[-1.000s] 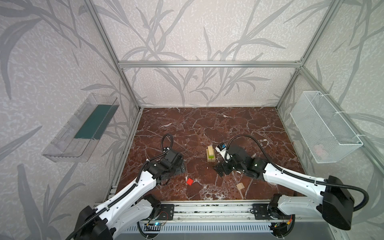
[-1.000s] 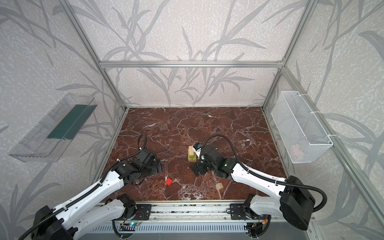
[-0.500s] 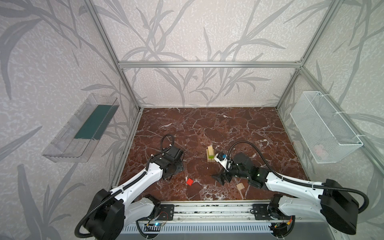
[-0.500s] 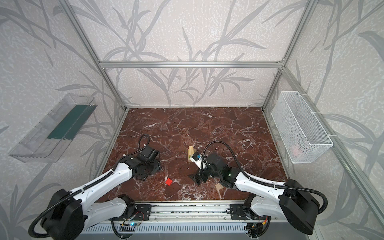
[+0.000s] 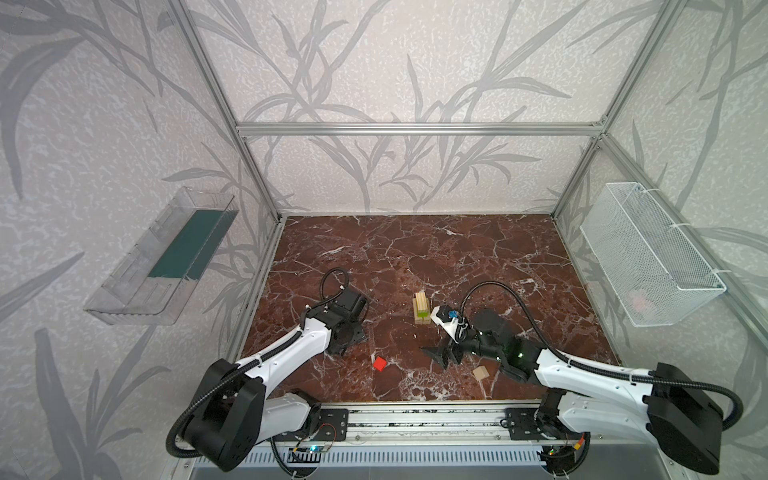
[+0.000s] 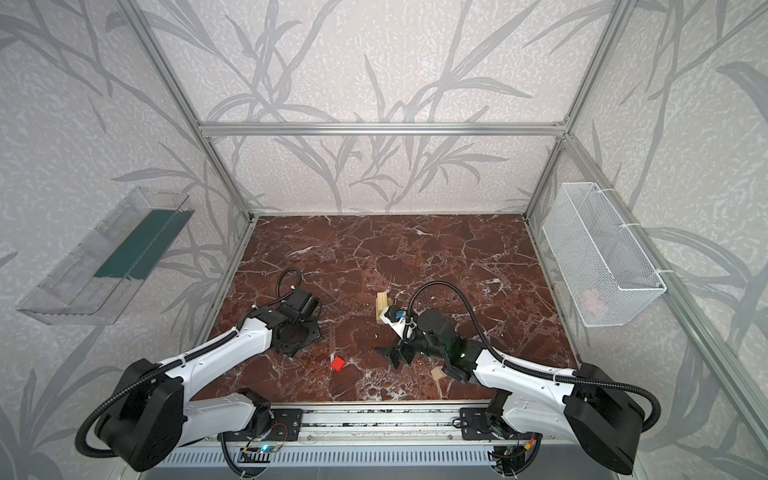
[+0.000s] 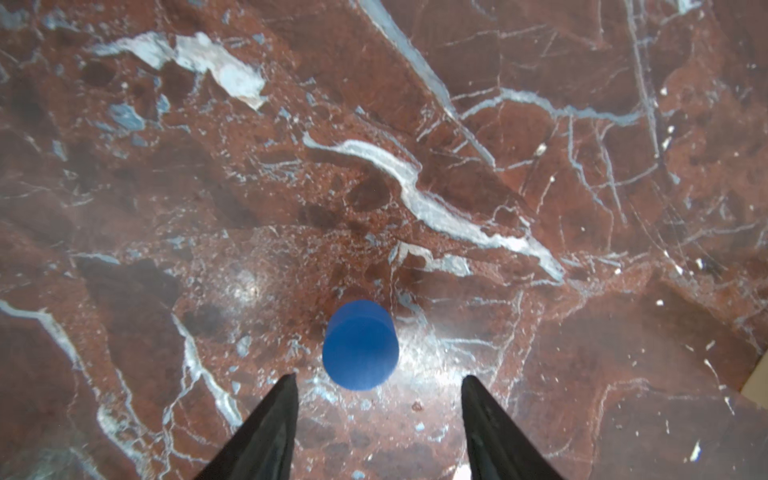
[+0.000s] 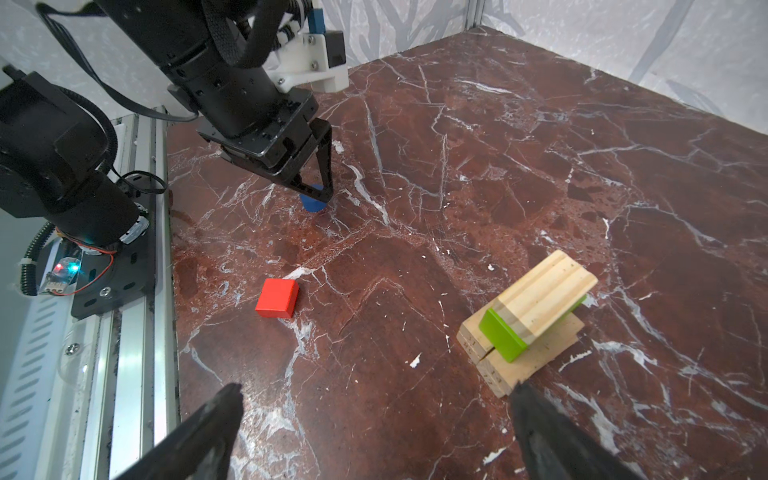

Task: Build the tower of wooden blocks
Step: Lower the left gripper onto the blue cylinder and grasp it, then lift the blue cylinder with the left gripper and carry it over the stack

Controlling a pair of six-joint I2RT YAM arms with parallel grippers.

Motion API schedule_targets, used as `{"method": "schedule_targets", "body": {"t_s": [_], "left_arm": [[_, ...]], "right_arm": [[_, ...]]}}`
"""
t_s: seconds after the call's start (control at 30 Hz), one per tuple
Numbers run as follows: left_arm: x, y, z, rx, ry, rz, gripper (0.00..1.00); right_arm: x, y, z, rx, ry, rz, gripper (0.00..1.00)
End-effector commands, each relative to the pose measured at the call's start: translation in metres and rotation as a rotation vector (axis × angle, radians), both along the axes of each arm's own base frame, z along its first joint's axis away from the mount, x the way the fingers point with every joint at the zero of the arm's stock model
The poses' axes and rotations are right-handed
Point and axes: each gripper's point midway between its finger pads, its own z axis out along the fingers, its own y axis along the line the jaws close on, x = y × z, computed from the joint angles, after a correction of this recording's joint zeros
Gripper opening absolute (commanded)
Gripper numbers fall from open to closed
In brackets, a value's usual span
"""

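Observation:
The wood block tower (image 5: 421,307) (image 6: 383,305) (image 8: 528,324) is a low stack: pale bars with a lime-green bar between them. On the floor a blue disc (image 7: 360,345) (image 8: 313,203) stands just beyond my left gripper's fingertips. That left gripper (image 7: 378,378) (image 8: 316,195) (image 5: 343,338) points down, open, touching nothing, and hides the disc in both top views. A red block (image 5: 380,363) (image 6: 338,363) (image 8: 277,298) lies near the front. My right gripper (image 5: 436,356) (image 6: 386,356) (image 8: 376,390) hangs wide open and empty to the right of the red block. A pale wedge (image 5: 481,372) (image 6: 437,373) lies beside the right arm.
A clear plastic tray (image 5: 166,266) hangs on the left wall and a white wire basket (image 5: 648,257) on the right wall. An aluminium rail (image 5: 415,419) with both arm bases runs along the front edge of the red marble floor (image 5: 415,249).
My right gripper has drawn back from the stack toward the front, still wide open. My left gripper's jaws have narrowed above the blue disc.

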Motion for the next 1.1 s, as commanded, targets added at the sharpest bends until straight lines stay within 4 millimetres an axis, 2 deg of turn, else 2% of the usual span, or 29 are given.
{"method": "schedule_targets", "body": {"t_s": [0.0,0.23,0.47,1.07], "left_arm": [[0.004,0.006,-0.003,0.024,0.001,0.032,0.59],[0.004,0.013,-0.008,0.077,0.055,0.054,0.51],[0.005,0.008,-0.018,0.088,0.120,0.023,0.44],[0.008,0.009,-0.023,0.079,0.102,0.015,0.41]], "right_arm": [[0.002,0.001,0.007,0.023,-0.039,-0.004,0.99],[0.008,0.000,0.006,0.022,-0.027,-0.044,0.99],[0.012,-0.001,0.004,0.010,-0.017,-0.070,0.99],[0.013,0.001,0.002,0.004,-0.006,-0.067,0.99]]}}
